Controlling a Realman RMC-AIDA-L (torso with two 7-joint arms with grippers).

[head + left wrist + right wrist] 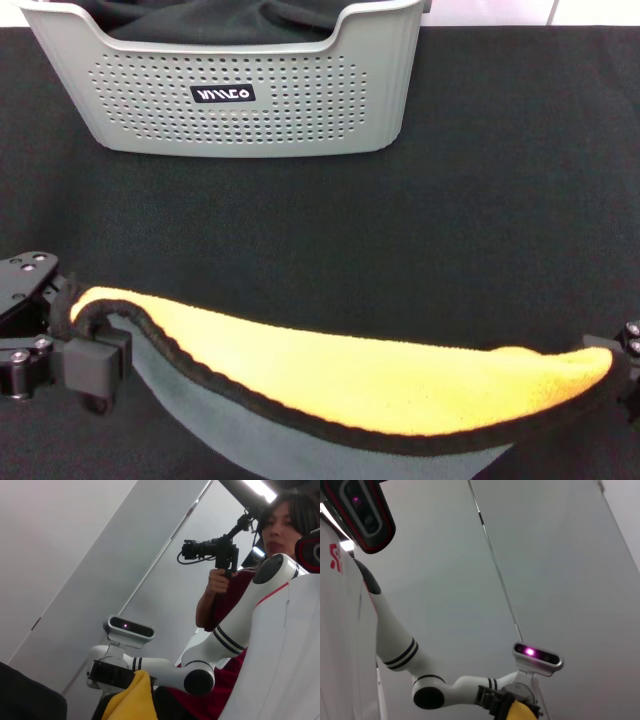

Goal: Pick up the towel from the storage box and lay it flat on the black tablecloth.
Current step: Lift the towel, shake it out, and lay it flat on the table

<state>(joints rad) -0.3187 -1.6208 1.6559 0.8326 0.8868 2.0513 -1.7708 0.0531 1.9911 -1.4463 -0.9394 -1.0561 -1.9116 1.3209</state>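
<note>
so the left gripper has its jaws clamped on one corner of the fluffy yellow and grey-green towel, stretched across the wide black tablecloth to the right gripper pinching the other corner, light grey perforated storage box behind.

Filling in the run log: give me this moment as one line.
towel: stretched between left gripper and right gripper, yellow face up | above black tablecloth | storage box: behind
</note>
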